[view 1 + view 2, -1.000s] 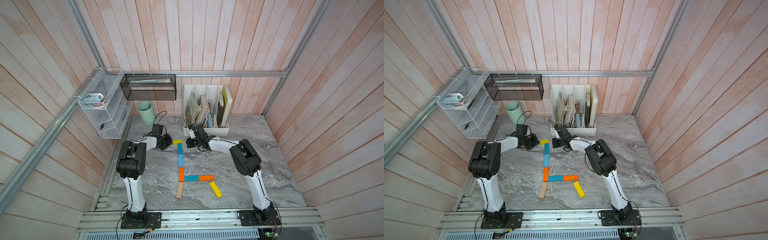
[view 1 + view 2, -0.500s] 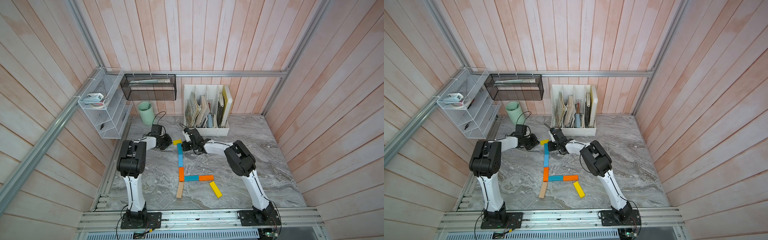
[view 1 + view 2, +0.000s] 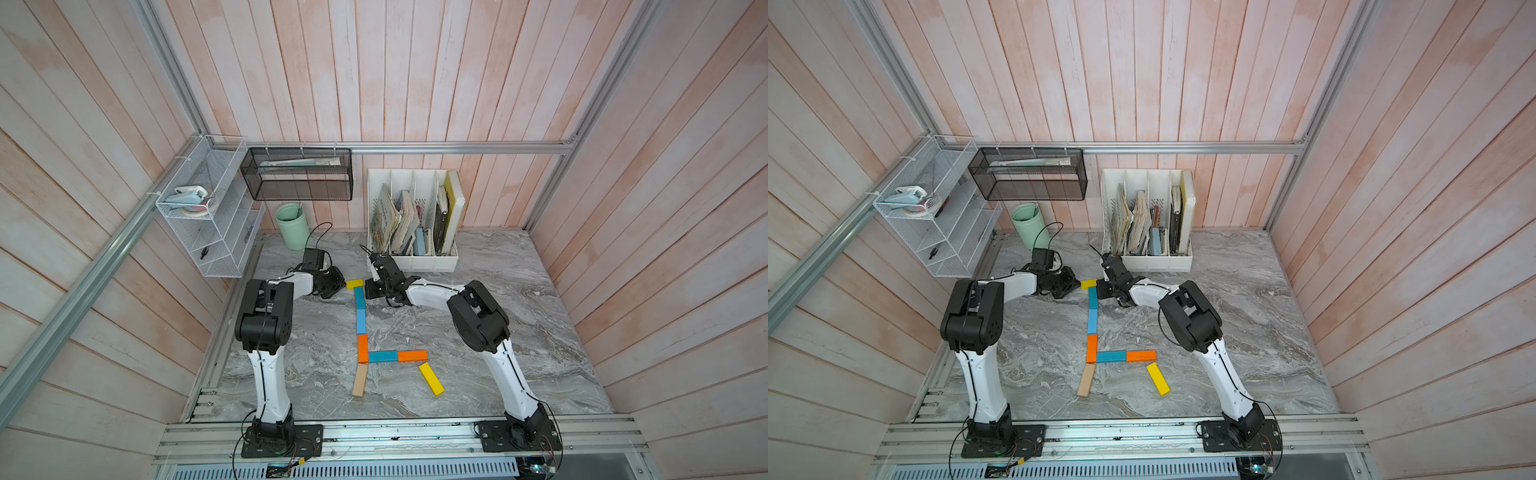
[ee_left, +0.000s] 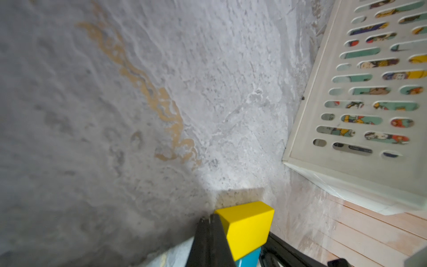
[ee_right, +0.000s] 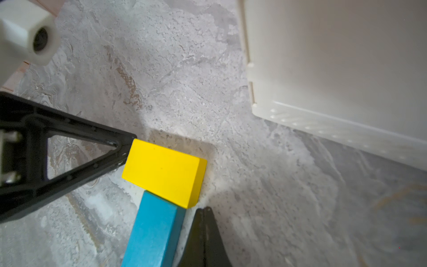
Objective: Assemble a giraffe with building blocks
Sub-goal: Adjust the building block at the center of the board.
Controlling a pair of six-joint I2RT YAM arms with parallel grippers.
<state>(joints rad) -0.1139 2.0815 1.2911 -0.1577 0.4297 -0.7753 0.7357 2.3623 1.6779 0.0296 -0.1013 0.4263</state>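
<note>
The giraffe lies flat on the marble table in both top views. Its yellow head block (image 3: 354,284) caps a neck of a teal block (image 3: 359,297), a light blue block (image 3: 361,321) and an orange one (image 3: 363,348). A teal-and-orange body (image 3: 397,356), a tan leg (image 3: 360,380) and a slanted yellow leg (image 3: 431,378) complete it. My left gripper (image 4: 209,218) is shut, its tip against one end of the yellow head block (image 4: 247,226). My right gripper (image 5: 204,209) is shut and empty, its tip beside the corner where the head (image 5: 161,170) meets the teal block (image 5: 154,228).
A white file holder (image 3: 415,262) with books stands just behind the right gripper. A green cup (image 3: 293,226), a black mesh basket (image 3: 297,174) and a white wire rack (image 3: 208,216) are at the back left.
My right gripper has moved slightly left, closer to the yellow head block and the top of the neck. The left gripper has stayed by the head.
</note>
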